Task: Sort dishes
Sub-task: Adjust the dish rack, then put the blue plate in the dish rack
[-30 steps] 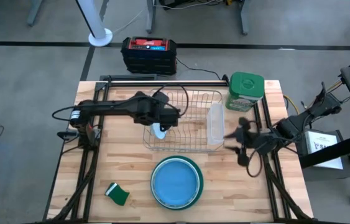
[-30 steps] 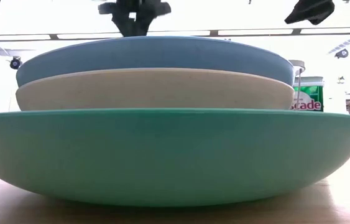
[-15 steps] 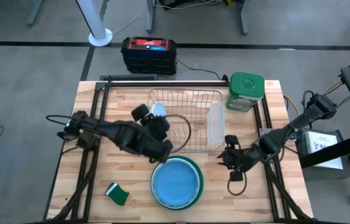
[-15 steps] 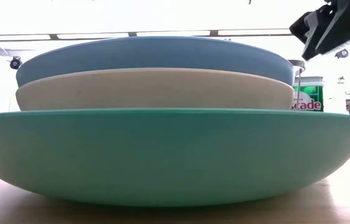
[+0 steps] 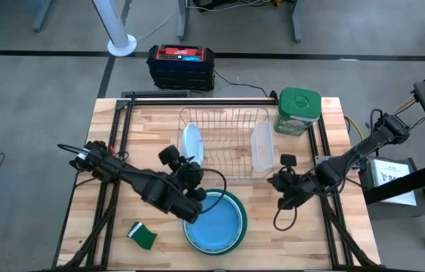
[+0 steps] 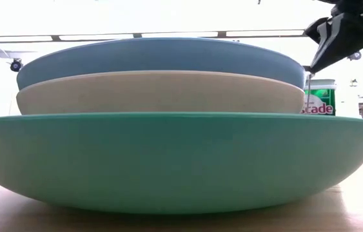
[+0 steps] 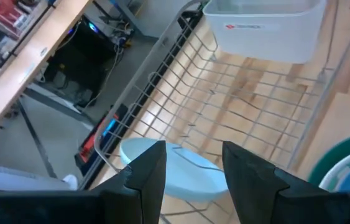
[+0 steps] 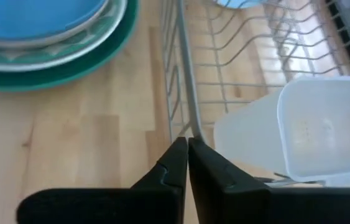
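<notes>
Fingers on our left gripper [image 7: 193,171] sit spread with nothing between them, just above the rack's front edge. Our right gripper [image 8: 186,163] is pinched closed on the rack's front right corner. One light blue plate [image 5: 191,143] stands in the rack [image 5: 227,121].

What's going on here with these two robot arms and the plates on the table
The robot is sorting dishes into a wire dish rack. One light blue plate already stands on edge at the rack's left end. The left gripper, fingers open and empty, is above the rack's front edge. The plate stack holds a blue plate on a cream one on a large teal-rimmed one. The right gripper has its fingers shut on the rim wire at the rack's front right corner.
</notes>
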Available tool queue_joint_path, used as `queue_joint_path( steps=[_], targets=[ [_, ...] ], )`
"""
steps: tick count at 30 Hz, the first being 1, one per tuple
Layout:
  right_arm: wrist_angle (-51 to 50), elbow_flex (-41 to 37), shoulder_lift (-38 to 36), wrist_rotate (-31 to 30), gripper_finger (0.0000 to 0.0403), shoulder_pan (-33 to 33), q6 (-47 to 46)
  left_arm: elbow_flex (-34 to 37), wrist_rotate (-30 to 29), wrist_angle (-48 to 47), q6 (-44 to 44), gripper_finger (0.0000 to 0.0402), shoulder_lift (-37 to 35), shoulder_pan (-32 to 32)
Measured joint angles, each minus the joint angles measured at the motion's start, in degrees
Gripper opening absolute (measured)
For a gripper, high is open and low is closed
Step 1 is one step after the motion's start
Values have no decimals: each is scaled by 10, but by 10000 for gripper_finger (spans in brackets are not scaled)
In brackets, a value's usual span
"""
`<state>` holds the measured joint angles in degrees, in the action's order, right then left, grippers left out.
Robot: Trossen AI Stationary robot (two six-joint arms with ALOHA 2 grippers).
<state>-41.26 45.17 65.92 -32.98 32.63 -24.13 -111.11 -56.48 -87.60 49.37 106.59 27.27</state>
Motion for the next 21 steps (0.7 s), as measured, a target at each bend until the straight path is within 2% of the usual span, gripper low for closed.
queue_joint_path(
  steps=[6,8,13,16,21],
  targets=[
    [-2,0,-27,-4,3,-11,18,33,12,13,22,146,0,18],
    [-2,0,-38,7,2,-10,17,41,40,20,34,146,0,24],
    [3,0,-69,92,3,7,-19,49,134,42,112,146,0,40],
    [2,0,-80,98,2,27,-28,65,196,83,147,146,0,53],
    [1,0,-86,100,2,49,-33,106,217,116,249,146,0,61]
  ],
)
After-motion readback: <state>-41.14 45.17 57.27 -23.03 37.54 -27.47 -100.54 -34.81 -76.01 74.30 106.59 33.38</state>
